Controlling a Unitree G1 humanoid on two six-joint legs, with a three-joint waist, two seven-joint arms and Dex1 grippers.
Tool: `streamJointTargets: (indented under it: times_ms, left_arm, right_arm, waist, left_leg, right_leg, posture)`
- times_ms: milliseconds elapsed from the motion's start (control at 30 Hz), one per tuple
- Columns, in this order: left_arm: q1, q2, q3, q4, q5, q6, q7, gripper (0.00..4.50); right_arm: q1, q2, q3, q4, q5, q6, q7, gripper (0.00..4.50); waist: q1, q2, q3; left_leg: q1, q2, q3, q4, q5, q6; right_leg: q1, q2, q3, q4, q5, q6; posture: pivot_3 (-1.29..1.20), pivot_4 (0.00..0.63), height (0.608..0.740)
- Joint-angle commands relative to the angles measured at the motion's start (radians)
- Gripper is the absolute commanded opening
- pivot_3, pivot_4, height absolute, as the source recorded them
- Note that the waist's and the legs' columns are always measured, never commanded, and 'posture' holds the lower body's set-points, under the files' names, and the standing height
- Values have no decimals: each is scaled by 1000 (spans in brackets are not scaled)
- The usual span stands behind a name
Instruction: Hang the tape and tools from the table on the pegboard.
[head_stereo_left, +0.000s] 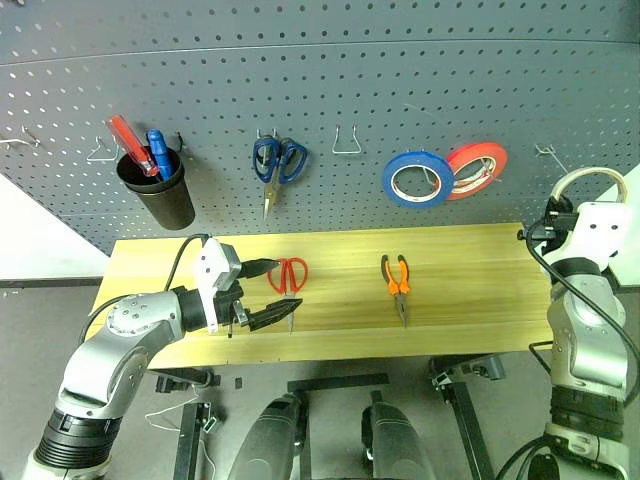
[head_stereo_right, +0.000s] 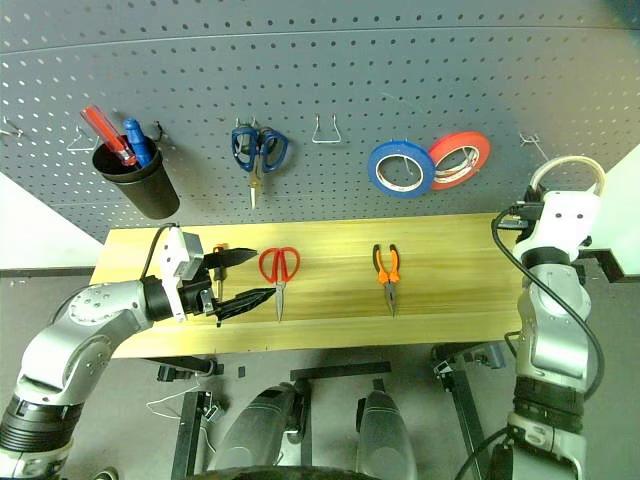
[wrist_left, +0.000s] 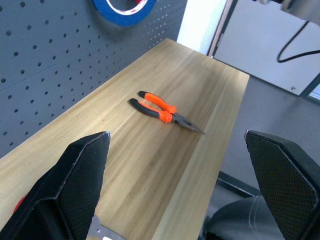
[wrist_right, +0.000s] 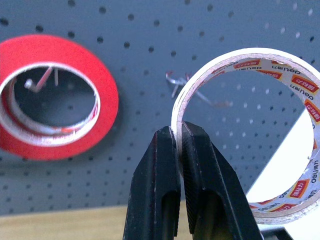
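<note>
Pinching the cream tape ring (wrist_right: 255, 135) by its rim, right gripper (wrist_right: 178, 137) clamped shut on it, raised in front of the pegboard (head_stereo_left: 330, 90) near a bare wire hook (wrist_right: 192, 90), beside the red tape roll (wrist_right: 50, 105) already hung. Left gripper (head_stereo_left: 262, 293) spread wide, holding nothing, hovered well above the table (head_stereo_left: 460, 290) just beside the red-handled scissors (head_stereo_left: 289, 278). Orange-and-black pliers (head_stereo_left: 397, 284) lay flat mid-table, well apart from both grippers. Blue tape roll (head_stereo_left: 418, 178) and blue-handled scissors (head_stereo_left: 277, 165) hung on the board; black cup (head_stereo_left: 158, 188) at left with pens inside.
</note>
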Motion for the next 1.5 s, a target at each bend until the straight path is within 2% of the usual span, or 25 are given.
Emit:
streamJointTargets:
  times_ms: [33,667,1467,1500]
  left_arm:
    - [6,15,32,-43,-18,4,6,4500]
    - [11,43,56,-75,-48,36,17,4500]
    - [13,56,71,-110,-72,64,42,4500]
    - [14,56,72,-111,-72,64,43,4500]
  right_arm:
    - [-35,-21,-3,25,12,-56,9,44]
    - [-154,-30,28,243,41,-157,54,44]
    - [-385,-74,77,748,27,-391,106,44]
    - [-388,-76,77,756,28,-391,107,296]
  waist:
    - [0,0,0]
    - [2,0,0]
    - [3,0,0]
    - [3,0,0]
  left_leg:
    - [0,0,0,0,0,0]
    - [0,0,0,0,1,-1]
    - [0,0,0,1,1,-1]
    - [0,0,0,1,1,-1]
  right_leg:
    - [0,0,0,0,0,0]
    - [0,0,0,1,0,0]
    - [0,0,0,1,0,0]
    - [0,0,0,1,0,0]
  posture:
    - [52,203,740]
    - [81,211,740]
    - [113,219,740]
    - [113,219,740]
